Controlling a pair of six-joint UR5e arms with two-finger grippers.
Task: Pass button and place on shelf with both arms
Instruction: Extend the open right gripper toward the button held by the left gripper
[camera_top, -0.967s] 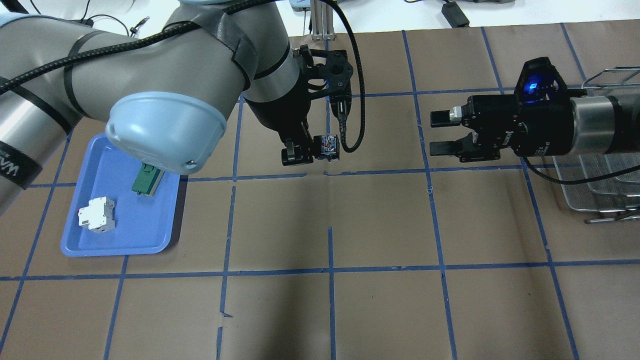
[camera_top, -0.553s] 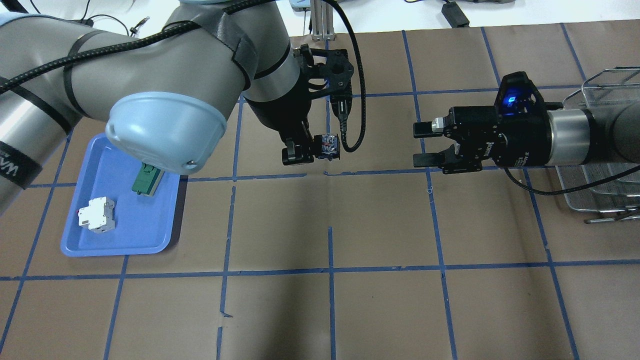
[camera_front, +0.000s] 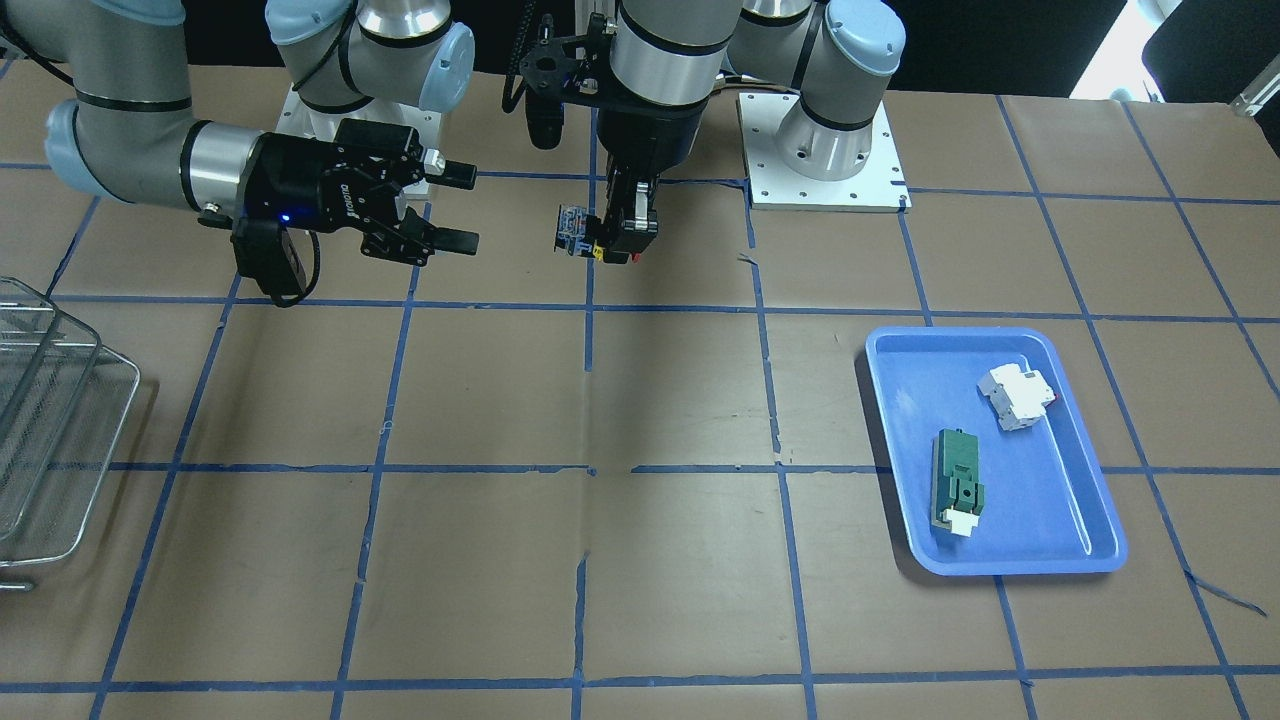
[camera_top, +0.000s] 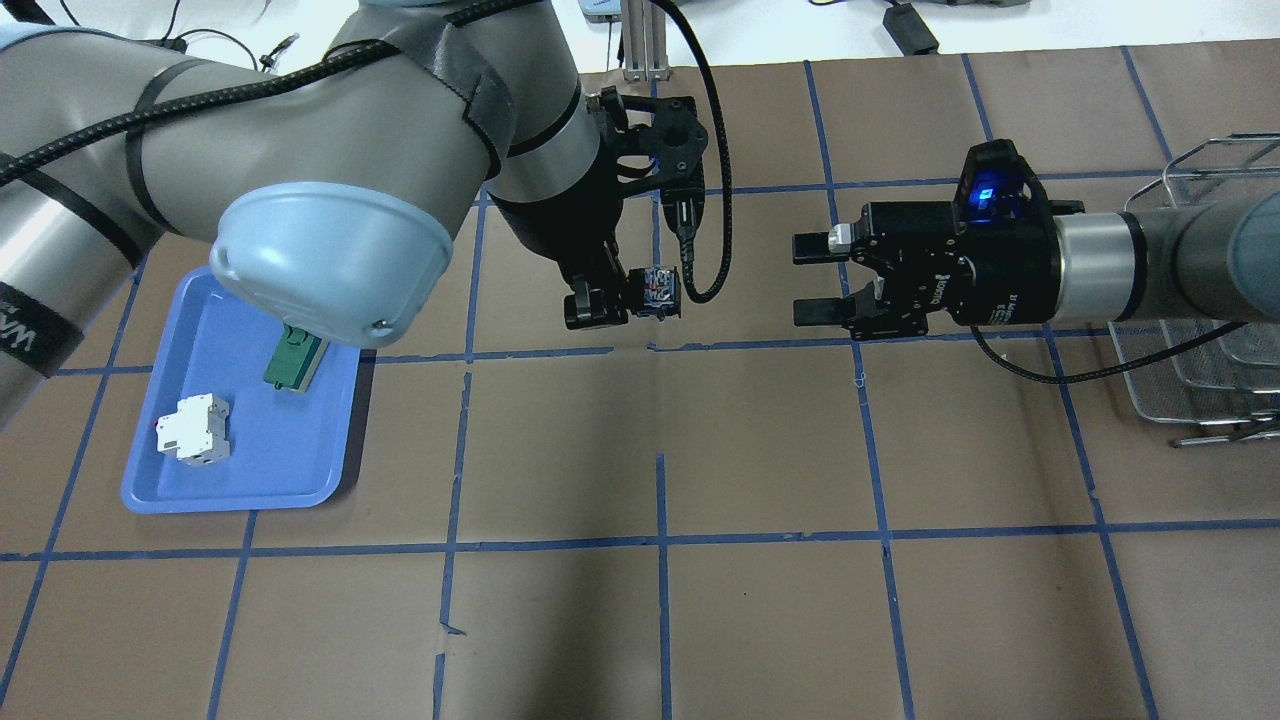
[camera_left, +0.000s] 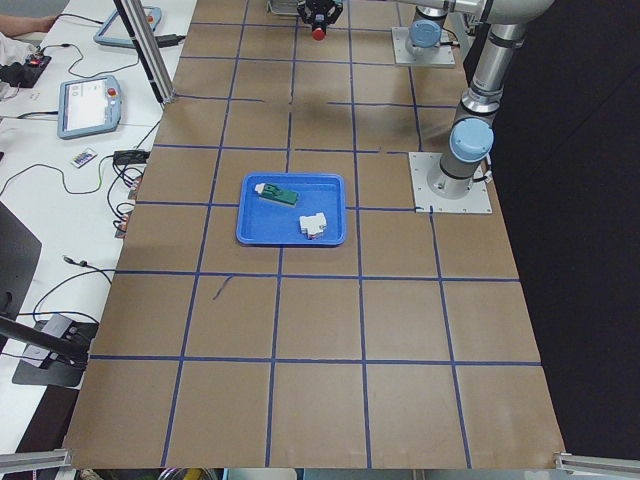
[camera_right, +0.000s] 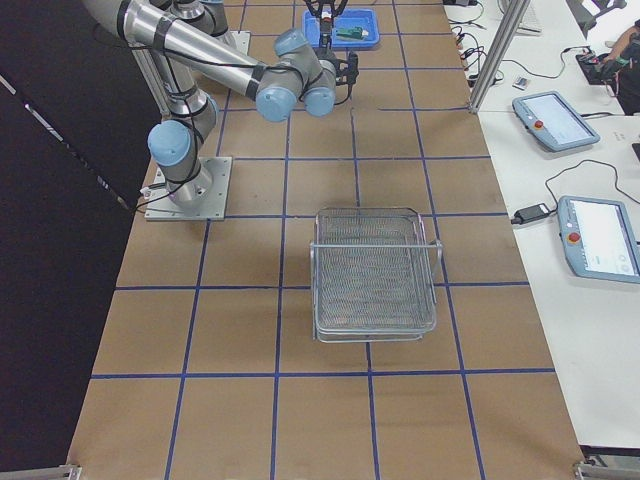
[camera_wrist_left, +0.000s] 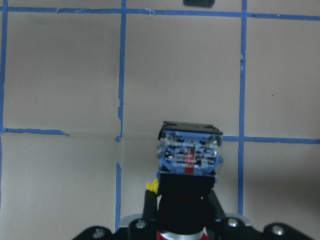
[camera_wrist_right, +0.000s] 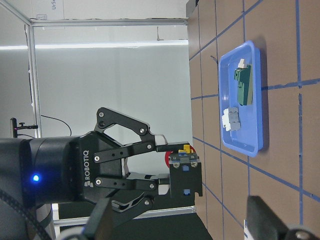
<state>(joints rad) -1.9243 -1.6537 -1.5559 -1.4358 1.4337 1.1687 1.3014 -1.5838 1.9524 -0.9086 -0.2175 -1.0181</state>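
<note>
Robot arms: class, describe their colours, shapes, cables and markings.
The left arm and right arm are silver-grey tubes with pale-blue joint caps. The left claw and right claw are black, two-fingered, marked ROBOTIQ, each with a blue light. Black cables run along both.

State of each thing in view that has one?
button, held above the table
left gripper, jaws shut on button
right gripper, jaws open, short of button
shelf, on table, button not in it
blue tray, holding green module and white breaker
</note>
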